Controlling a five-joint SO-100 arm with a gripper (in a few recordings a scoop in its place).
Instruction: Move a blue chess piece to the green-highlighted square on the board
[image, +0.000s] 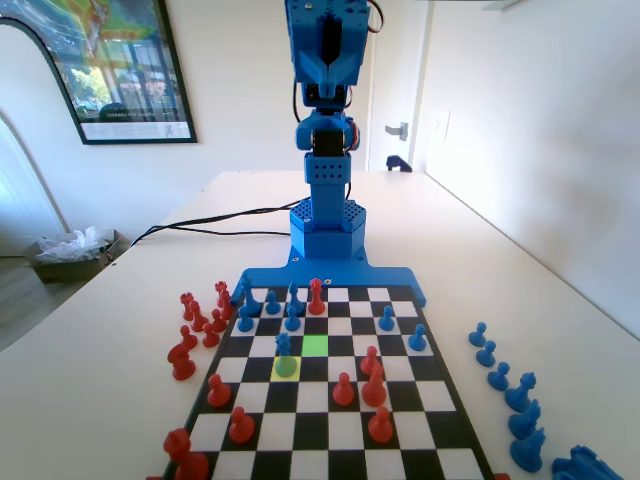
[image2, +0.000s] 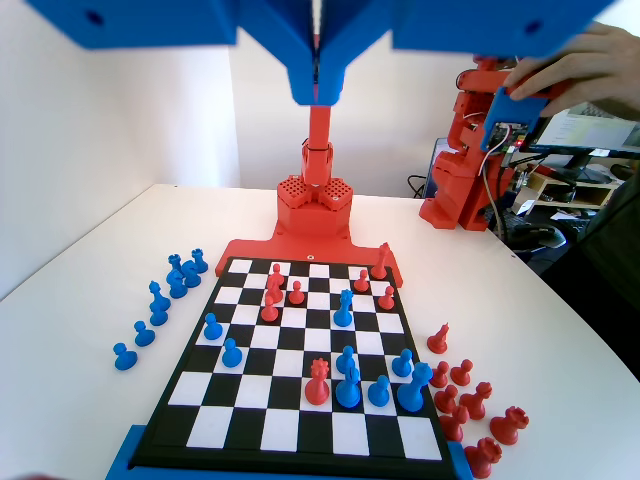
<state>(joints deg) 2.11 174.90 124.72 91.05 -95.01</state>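
My pincer (image2: 317, 85) hangs high over the board (image2: 180, 375), its two jaws pressed together with nothing between them. In the fixed view a blue piece (image: 285, 357) stands on the yellow square (image: 276, 371), diagonally in front and to the left of the green square (image: 315, 345), which is bare. Other blue and red pieces are scattered over the board and the table (image: 520, 270) on both sides.

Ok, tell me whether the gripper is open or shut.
Shut. In the wrist view the gripper hangs high above the board, its two jaws pressed together with just a thin seam between them and nothing held.
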